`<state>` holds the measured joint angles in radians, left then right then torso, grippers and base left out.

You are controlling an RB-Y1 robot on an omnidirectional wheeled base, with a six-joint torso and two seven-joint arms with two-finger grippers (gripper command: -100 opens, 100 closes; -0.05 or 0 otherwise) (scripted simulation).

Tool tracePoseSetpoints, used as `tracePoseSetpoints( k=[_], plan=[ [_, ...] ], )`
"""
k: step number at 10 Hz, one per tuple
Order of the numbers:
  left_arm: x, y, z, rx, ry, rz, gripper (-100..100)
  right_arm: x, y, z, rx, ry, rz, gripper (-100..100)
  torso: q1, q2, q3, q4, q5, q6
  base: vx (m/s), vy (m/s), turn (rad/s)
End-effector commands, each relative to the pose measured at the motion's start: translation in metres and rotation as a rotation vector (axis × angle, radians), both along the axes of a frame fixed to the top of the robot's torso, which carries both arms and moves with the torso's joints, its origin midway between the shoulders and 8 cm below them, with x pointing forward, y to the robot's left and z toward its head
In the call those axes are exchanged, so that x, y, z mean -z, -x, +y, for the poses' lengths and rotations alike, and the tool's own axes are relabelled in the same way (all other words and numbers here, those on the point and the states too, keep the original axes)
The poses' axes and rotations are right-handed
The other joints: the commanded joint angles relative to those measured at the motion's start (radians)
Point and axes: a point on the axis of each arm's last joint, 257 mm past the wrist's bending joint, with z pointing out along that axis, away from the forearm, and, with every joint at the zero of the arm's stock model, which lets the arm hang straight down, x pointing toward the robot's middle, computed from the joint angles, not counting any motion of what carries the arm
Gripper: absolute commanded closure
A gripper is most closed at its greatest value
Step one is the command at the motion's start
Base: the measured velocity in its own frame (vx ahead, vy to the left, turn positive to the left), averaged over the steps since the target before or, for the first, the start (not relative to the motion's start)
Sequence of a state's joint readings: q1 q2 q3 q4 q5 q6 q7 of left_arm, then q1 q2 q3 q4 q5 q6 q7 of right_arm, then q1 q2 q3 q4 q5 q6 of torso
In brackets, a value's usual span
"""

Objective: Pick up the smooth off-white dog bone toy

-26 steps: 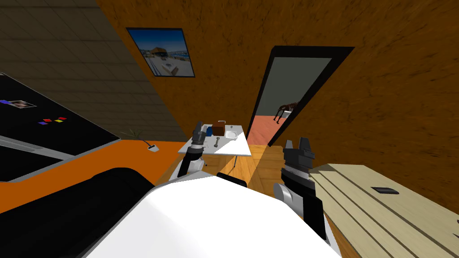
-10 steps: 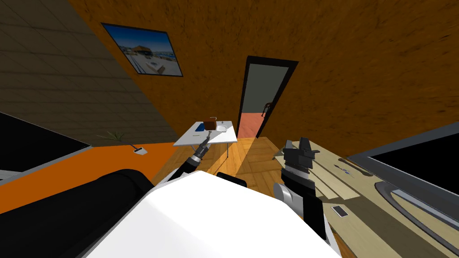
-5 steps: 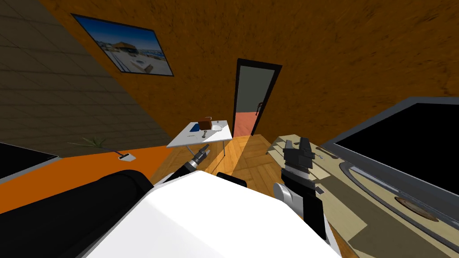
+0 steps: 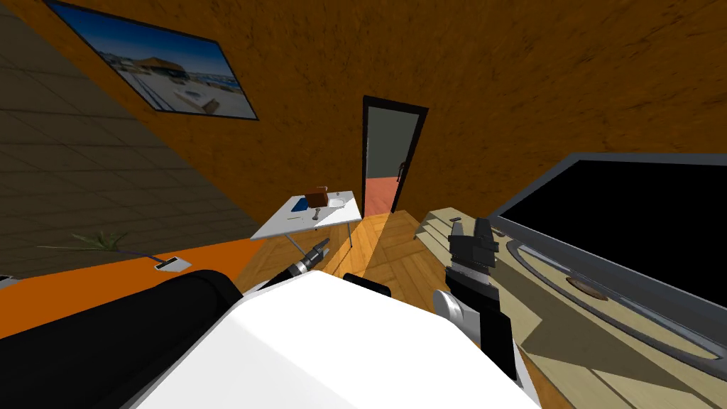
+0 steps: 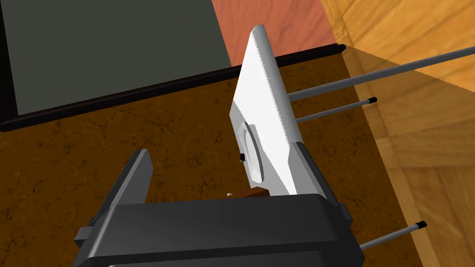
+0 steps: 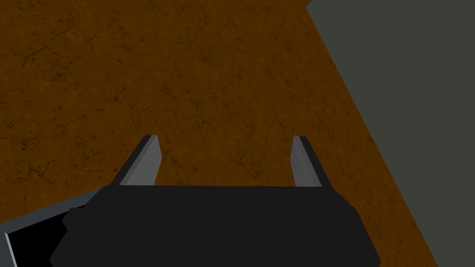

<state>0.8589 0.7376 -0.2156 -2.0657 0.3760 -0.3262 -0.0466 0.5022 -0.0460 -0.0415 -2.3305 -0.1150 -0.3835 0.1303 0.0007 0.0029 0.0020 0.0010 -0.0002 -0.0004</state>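
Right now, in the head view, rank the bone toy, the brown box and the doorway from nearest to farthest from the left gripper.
From the left gripper:
1. Bone toy, mid-table, straight ahead.
2. Brown box, just behind the toy.
3. Doorway, beyond the table.

Left pincer (image 4: 321, 248) stretched forward, spread; right pincer (image 4: 471, 228) upright, spread.

A brown box (image 4: 316, 196) stands close behind the bone toy (image 4: 316, 211) on the white table (image 4: 280, 226).

Left gripper (image 4: 324, 244) pulled back off white table (image 4: 280, 226) — base turned, table now farther.
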Motion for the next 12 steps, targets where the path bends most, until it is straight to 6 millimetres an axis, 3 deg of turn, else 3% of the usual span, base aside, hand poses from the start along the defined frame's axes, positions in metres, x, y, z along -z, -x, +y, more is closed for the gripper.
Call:
tracePoseSetpoints(
  k=[1,2,4,5,6,7,8,9,10,11,12],
  plan=[
    [0.027,0.019,0.006,0.005,0.001,0.098,-100,0.000,0.000,0.000,0.000,0.000,0.000,0,0.000,0.000,0.000,0.000,0.000,0.000,-0.019,-0.027,-0.250],
    [0.050,0.038,0.014,0.001,0.003,0.178,-100,0.000,0.000,0.000,0.000,0.000,0.000,0,0.000,0.000,0.000,0.000,0.000,0.001,-0.018,-0.036,-0.404],
    [0.050,0.039,0.017,0.019,-0.014,0.188,-100,0.000,0.000,0.000,0.000,0.000,0.000,0,0.001,-0.001,-0.001,0.000,0.000,0.000,-0.006,-0.017,-0.030],
    [0.072,0.060,0.027,0.011,-0.012,0.272,-100,0.000,0.000,0.000,0.000,0.000,0.000,0,0.001,-0.001,-0.001,0.000,0.000,0.000,0.003,-0.011,-0.236],
    [0.072,0.061,0.029,0.022,-0.024,0.276,-100,0.000,0.000,0.000,0.000,0.000,0.000,0,0.001,-0.002,-0.001,0.000,0.000,0.001,0.001,0.000,-0.154],
    [0.092,0.082,0.040,0.008,-0.021,0.358,-100,0.000,0.000,0.000,0.000,0.000,0.000,0,0.002,-0.002,-0.001,0.000,0.001,0.000,0.006,0.000,-0.285],
    [0.092,0.083,0.043,0.022,-0.037,0.363,-100,0.000,0.000,0.000,0.000,0.000,0.000,0,0.003,-0.002,-0.001,-0.001,0.001,0.001,0.006,0.008,-0.142],
    [0.110,0.106,0.056,0.011,-0.043,0.446,-100,0.000,0.000,0.000,0.000,0.000,0.000,0,0.003,-0.002,-0.001,0.000,0.001,0.000,0.013,0.007,-0.307],
    [0.110,0.107,0.058,0.019,-0.053,0.449,-100,0.000,0.000,0.000,0.000,0.000,0.000,0,0.003,-0.003,-0.001,-0.001,0.001,0.001,0.012,0.015,-0.111],
    [0.125,0.131,0.073,0.005,-0.060,0.529,-100,0.000,0.000,0.000,0.000,0.000,0.000,0,0.003,-0.003,-0.002,-0.001,0.001,0.000,0.019,0.013,-0.206],
    [0.125,0.131,0.075,0.014,-0.072,0.533,-100,0.000,0.000,0.000,0.000,0.000,0.000,0,0.003,-0.003,-0.002,-0.001,0.001,0.000,0.018,0.018,-0.158]
  ],
)
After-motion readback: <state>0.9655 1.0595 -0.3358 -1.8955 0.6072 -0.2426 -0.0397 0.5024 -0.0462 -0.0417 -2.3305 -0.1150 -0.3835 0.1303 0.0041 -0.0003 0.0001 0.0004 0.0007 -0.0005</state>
